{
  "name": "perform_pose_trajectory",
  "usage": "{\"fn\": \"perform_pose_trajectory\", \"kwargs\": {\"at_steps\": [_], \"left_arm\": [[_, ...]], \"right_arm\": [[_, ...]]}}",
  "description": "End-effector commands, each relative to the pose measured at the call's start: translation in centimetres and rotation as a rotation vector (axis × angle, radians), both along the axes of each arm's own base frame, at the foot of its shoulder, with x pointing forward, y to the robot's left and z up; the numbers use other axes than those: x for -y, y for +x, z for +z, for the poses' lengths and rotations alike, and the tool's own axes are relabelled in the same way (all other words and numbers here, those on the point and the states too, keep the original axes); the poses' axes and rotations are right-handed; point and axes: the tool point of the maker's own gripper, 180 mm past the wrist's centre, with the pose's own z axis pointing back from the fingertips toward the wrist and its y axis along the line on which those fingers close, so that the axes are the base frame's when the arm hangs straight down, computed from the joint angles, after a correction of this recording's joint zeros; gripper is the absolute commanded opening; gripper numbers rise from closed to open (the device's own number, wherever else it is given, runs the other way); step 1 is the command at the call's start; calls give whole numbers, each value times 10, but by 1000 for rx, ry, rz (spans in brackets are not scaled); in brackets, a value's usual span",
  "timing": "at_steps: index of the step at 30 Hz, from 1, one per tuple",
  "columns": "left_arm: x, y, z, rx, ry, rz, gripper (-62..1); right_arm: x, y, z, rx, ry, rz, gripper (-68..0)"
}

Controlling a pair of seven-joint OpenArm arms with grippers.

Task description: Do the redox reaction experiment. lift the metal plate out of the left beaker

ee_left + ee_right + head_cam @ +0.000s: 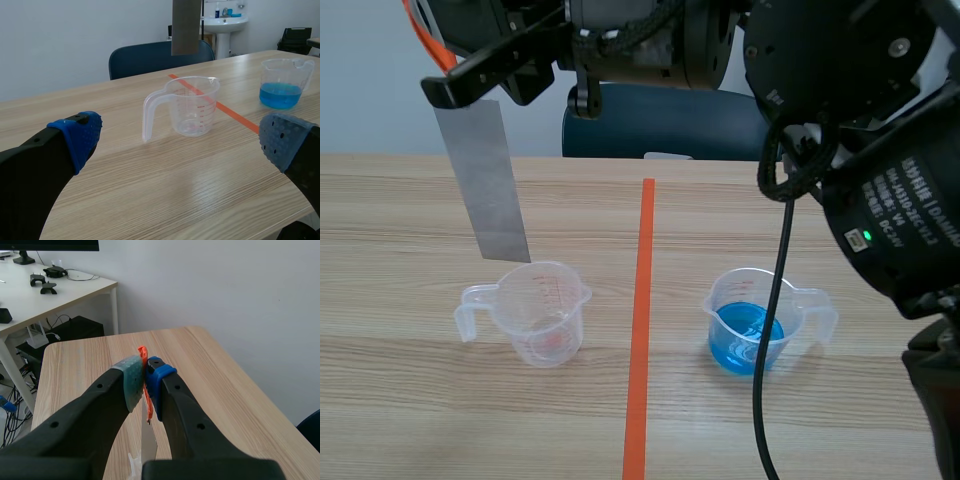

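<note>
1. Left claw (181, 141) sits low over the table (150, 200), its blue pads (80, 136) spread wide and holding nothing. It is best kept parked there, clear of the work.
2. Metal plate (490, 185) hangs upright above the left beaker (545, 312), lower edge just over the rim and outside it.
3. Right claw (470, 85), reaching across from the right, pinches the plate's top edge. The hold looks narrow, so grip firmly, rise straight up, and let any drips fall into the beaker below.
4. Orange tape line (640, 330) marks the middle, and swinging the plate across it seems unwise.
5. Right beaker (750, 320) holds blue liquid and stands well apart from the plate.
</note>
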Motion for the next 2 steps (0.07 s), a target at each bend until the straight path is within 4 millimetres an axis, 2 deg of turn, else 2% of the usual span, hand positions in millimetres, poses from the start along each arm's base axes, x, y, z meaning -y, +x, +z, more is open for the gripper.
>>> {"fn": "perform_pose_trajectory", "kwargs": {"at_steps": [1, 2], "left_arm": [[-1, -1, 11, 47, -20, -9, 14], [-1, -1, 11, 47, -20, -9, 14]], "right_arm": [[2, -1, 20, 43, 47, 5, -673], [2, -1, 20, 43, 47, 5, -673]]}}
